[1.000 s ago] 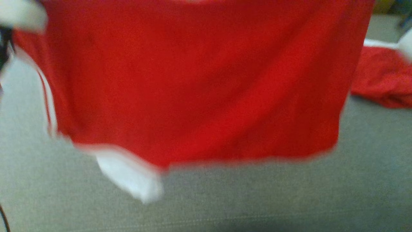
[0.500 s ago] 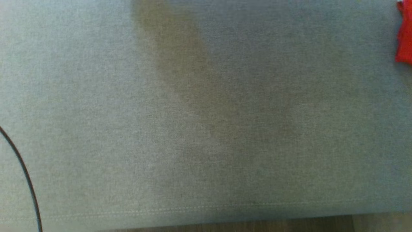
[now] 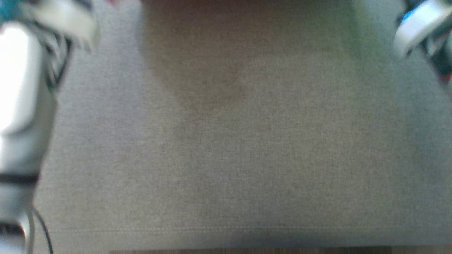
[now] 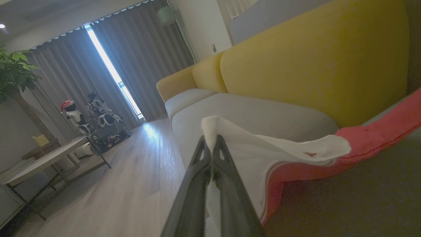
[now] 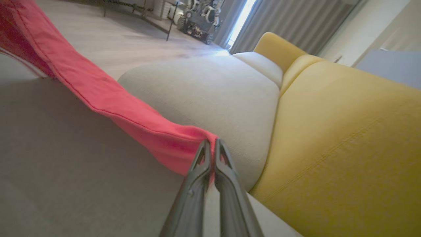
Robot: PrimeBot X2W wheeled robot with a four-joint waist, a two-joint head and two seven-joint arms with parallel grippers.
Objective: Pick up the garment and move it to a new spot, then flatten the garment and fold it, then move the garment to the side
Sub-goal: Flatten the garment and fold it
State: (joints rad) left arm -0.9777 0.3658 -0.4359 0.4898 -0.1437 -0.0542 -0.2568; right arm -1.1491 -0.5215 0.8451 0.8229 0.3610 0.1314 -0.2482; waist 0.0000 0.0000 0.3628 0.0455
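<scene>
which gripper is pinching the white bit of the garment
The left gripper: its fingers clamp the white trim of the garment, while the right gripper holds a plain red edge.

1 garment (image 5: 98, 92), 2 pincers (image 4: 210, 146) (image 5: 210, 144), 1 sofa (image 5: 345, 148).

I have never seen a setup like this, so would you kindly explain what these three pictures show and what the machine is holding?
This is a wheeled robot with two arms, each ending in a two-fingered pincer. The blurry picture comes from its head camera, looking down on a grey sofa seat; its pale left forearm shows at the edge. The other two come from cameras on its wrists. The left pincer is shut on the white edge of a red garment; the right pincer is shut on its red hem. The garment hangs stretched between them above the seat.
</scene>
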